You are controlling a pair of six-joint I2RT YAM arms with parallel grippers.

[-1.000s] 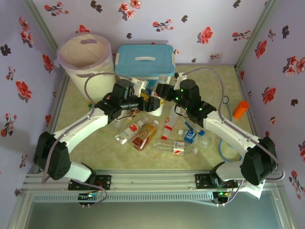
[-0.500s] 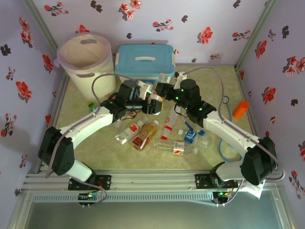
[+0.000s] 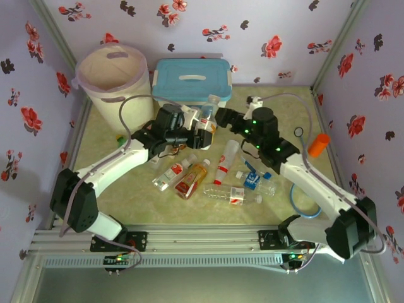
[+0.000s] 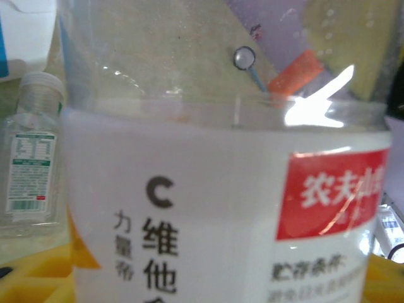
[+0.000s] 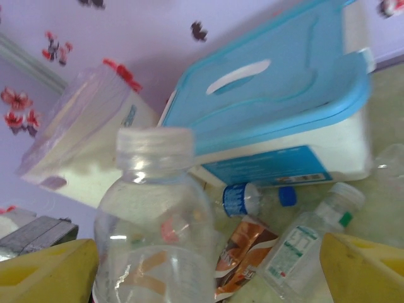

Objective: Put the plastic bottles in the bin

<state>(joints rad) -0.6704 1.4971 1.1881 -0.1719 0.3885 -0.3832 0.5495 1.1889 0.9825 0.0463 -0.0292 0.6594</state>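
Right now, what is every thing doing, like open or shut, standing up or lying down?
bin: upright, top open.
blue-lidded box: lid shut.
held bottle: upright, cap on.
left fingers: shut on the held bottle.
right fingers: open, holding nothing.
loose bottles: lying on their sides.
orange cup: standing up.

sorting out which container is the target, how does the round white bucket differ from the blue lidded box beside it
The bin is round; the box is rectangular. The bin stands open at the top with a pale pink liner, while the box is shut under a blue lid. Both are white-walled and stand side by side at the back.
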